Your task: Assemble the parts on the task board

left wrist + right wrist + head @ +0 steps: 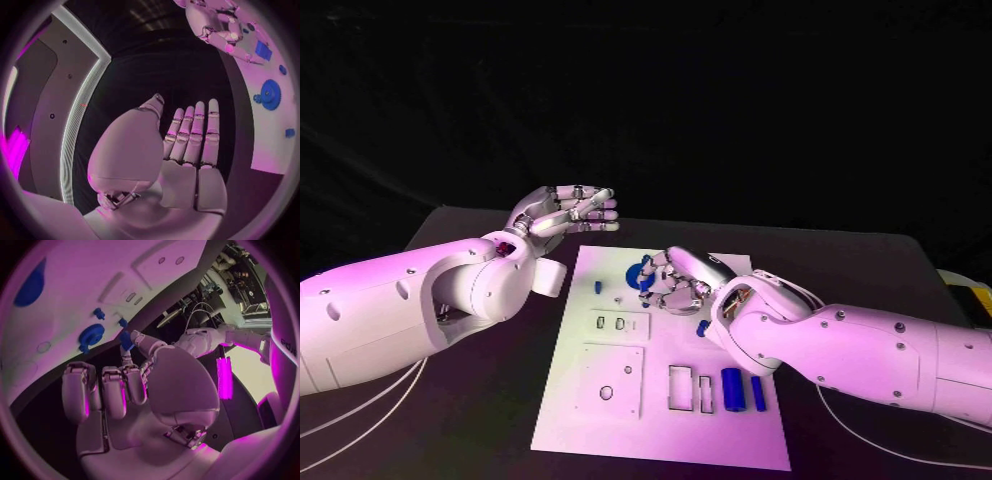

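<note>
The white task board (661,410) lies in the middle of the black table. My right hand (678,282) hovers over its far part, beside a blue gear (643,272). In the right wrist view its other fingers are curled in, while thumb and a finger pinch a small blue part (127,341) well above the board, near the gear (92,334). My left hand (567,210) is raised off the board's far left corner; its fingers (194,130) are stretched out flat with nothing in them. Two long blue parts (731,385) lie at the board's near right.
The board carries small slots (610,322), a rectangular frame (689,388), a square plate (610,380) and a small blue peg (599,287). A yellow object (966,295) sits at the table's right edge. Bare black table lies on both sides of the board.
</note>
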